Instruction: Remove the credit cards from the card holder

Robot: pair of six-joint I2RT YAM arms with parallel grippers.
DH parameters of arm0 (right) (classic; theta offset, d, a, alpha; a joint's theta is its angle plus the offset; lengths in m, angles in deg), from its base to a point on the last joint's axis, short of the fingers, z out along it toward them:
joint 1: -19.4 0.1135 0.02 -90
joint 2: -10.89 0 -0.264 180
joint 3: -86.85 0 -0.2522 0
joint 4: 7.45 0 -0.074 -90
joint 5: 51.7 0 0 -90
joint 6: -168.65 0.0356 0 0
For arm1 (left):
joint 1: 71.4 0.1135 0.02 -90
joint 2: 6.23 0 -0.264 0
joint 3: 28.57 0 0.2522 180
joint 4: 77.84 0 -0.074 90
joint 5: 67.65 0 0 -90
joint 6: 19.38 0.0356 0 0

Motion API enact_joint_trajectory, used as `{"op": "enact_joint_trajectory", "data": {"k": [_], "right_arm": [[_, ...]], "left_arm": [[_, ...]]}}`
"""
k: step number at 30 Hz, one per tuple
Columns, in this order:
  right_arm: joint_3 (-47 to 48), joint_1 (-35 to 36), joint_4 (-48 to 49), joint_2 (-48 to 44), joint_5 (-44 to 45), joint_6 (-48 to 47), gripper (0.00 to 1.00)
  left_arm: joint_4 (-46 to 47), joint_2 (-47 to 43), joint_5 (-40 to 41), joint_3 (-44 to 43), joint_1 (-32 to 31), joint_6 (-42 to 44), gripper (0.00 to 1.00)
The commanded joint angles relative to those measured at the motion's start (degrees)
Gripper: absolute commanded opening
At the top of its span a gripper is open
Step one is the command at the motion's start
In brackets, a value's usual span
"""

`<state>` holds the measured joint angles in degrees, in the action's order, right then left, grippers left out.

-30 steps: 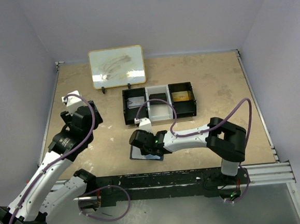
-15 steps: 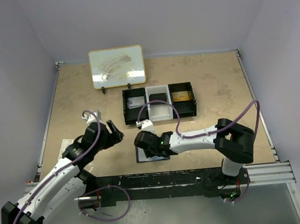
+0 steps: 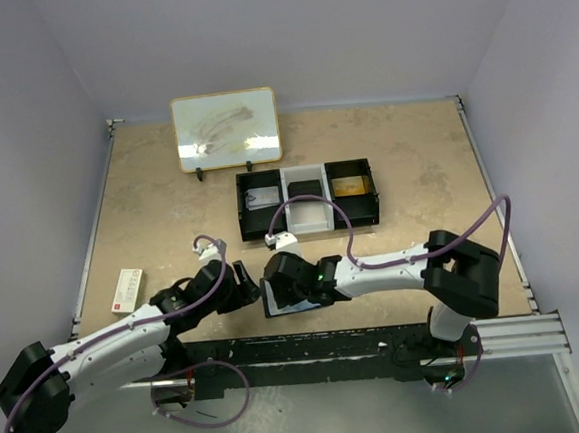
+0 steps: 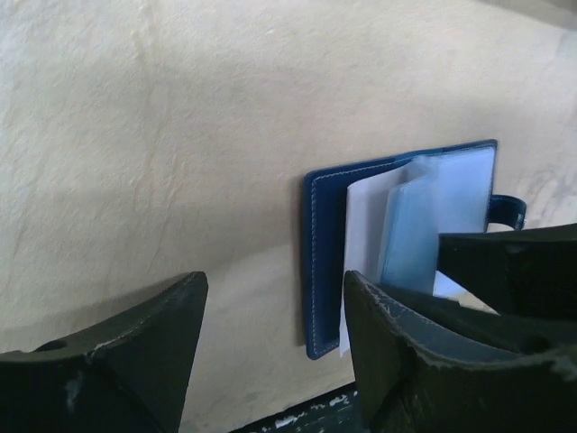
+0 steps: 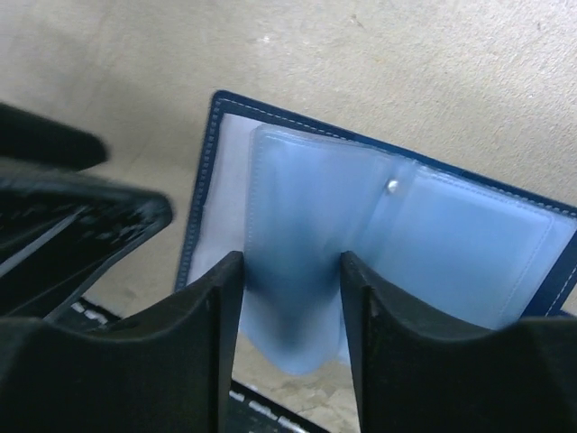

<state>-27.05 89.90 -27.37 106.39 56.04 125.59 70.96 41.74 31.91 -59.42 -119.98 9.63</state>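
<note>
The card holder [image 3: 288,305] lies open near the table's front edge, a navy cover [image 4: 320,262] with pale blue pocket panels [image 4: 410,225] and a tab [image 4: 509,212]. My right gripper [image 3: 280,280] is over it. In the right wrist view [image 5: 288,307] its fingers [image 5: 212,343] are opening at the sides of one raised, bulging pocket panel [image 5: 288,271]. My left gripper [image 3: 244,280] is open and empty just left of the holder. The left wrist view shows it [image 4: 270,347] with the cover's left edge between the fingers. No bare card shows.
A black three-compartment tray [image 3: 308,197] stands behind the holder, and a whiteboard [image 3: 226,129] is at the back. A small red-and-white box [image 3: 127,289] lies near the left edge. The black front rail [image 3: 310,345] runs just below the holder.
My left arm swung down and right from the table's left side to the holder. The red-and-white box now lies on the table. My right gripper stayed on the holder.
</note>
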Motion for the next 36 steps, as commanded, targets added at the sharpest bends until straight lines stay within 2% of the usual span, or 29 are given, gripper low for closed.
{"op": "enact_joint_trajectory", "data": {"k": [1, 5, 9, 18, 24, 31, 36], "right_arm": [[0.0, 0.0, -0.4, -6.4, -0.5, 0.7, 0.53], [-0.1, 0.0, -3.1, -9.4, 0.5, 0.8, 0.61], [0.3, -0.3, -10.1, -9.5, 5.4, 4.5, 0.69], [-1.7, -3.0, -14.2, -8.2, 6.6, 7.6, 0.69], [-3.1, -3.7, -16.1, -7.6, 6.6, 8.3, 0.71], [-5.4, -5.0, -13.3, -8.8, 3.9, 7.4, 0.71], [-5.7, -5.3, -11.3, -8.2, 2.6, 6.7, 0.71]], "left_arm": [[10.4, 1.6, -1.6, 3.5, -0.5, -3.1, 0.58], [11.0, 2.5, -1.8, 3.7, -0.6, -2.7, 0.57], [10.8, 2.9, -2.5, 2.8, -0.7, -1.7, 0.57], [13.3, 3.1, -5.2, 2.0, -1.0, 0.4, 0.59], [10.4, 4.2, -5.0, 0.4, -1.1, 3.4, 0.62], [11.7, 6.6, -6.4, -0.1, -1.1, 4.7, 0.61], [10.0, 9.3, -6.8, -1.6, -1.2, 6.9, 0.57]]}}
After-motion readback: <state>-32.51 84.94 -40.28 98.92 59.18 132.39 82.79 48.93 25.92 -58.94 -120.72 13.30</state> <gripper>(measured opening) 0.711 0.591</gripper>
